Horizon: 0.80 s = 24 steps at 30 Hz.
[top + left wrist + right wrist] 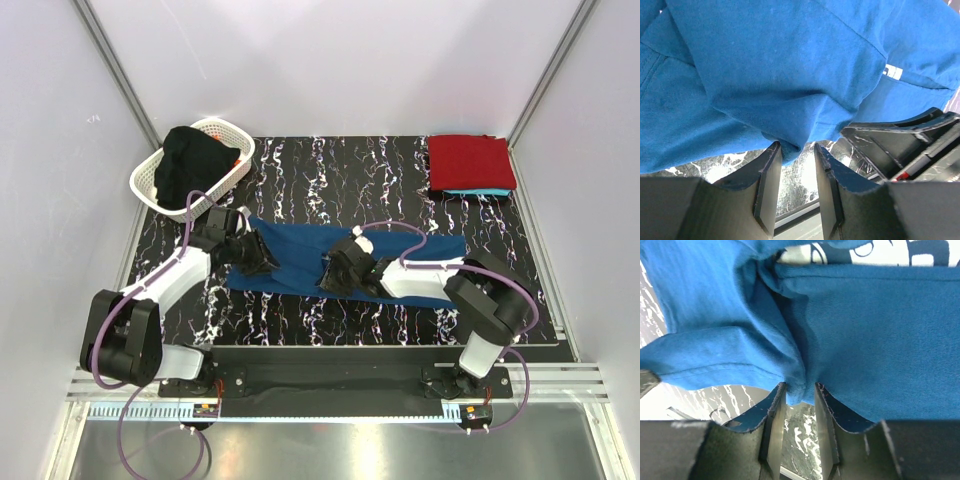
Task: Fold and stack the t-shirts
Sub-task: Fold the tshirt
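A navy blue t-shirt (292, 250) lies across the middle of the table, folded into a long strip. My left gripper (262, 255) is at its left end and my right gripper (333, 272) at its near edge, towards the middle. In the left wrist view the blue t-shirt (790, 65) bulges down to the left gripper (796, 147), whose jaws stand apart with table showing between them. In the right wrist view a fold of the t-shirt (865, 330) hangs loosely between the tips of the right gripper (799, 387), which is open. A folded red t-shirt (470, 160) rests on a turquoise one (480, 191) at the back right.
A white lattice basket (150, 182) holding a black cloth (195, 165) stands at the back left. The table has a black marbled mat (330, 160), bounded by white walls and metal corner posts.
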Each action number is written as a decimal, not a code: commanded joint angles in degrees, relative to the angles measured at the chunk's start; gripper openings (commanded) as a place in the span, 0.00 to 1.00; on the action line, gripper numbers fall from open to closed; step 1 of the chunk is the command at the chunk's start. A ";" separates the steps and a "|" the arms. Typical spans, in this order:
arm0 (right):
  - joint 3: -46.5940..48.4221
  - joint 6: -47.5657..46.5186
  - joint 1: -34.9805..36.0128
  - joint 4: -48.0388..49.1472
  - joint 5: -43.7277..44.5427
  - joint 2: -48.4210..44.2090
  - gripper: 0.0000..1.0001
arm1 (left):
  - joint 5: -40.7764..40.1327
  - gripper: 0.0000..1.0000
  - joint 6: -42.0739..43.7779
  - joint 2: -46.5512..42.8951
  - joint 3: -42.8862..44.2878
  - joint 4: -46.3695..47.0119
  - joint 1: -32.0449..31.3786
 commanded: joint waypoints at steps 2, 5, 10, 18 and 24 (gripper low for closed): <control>1.63 1.81 0.78 2.51 2.32 1.58 0.35 | -0.64 0.37 0.80 0.57 2.55 1.17 0.22; 1.46 2.51 0.78 3.48 1.97 1.94 0.29 | -0.73 0.37 0.71 1.19 2.81 1.25 0.22; 0.49 2.43 0.78 4.98 3.55 -0.25 0.06 | -1.08 0.37 0.71 1.80 3.07 1.34 0.22; 2.51 3.48 -2.72 7.17 2.32 -1.32 0.00 | -1.52 0.37 0.19 5.31 6.23 0.99 1.45; 3.74 3.57 -7.12 9.81 -2.07 0.09 0.02 | -4.41 0.40 0.19 7.86 9.22 -0.77 3.03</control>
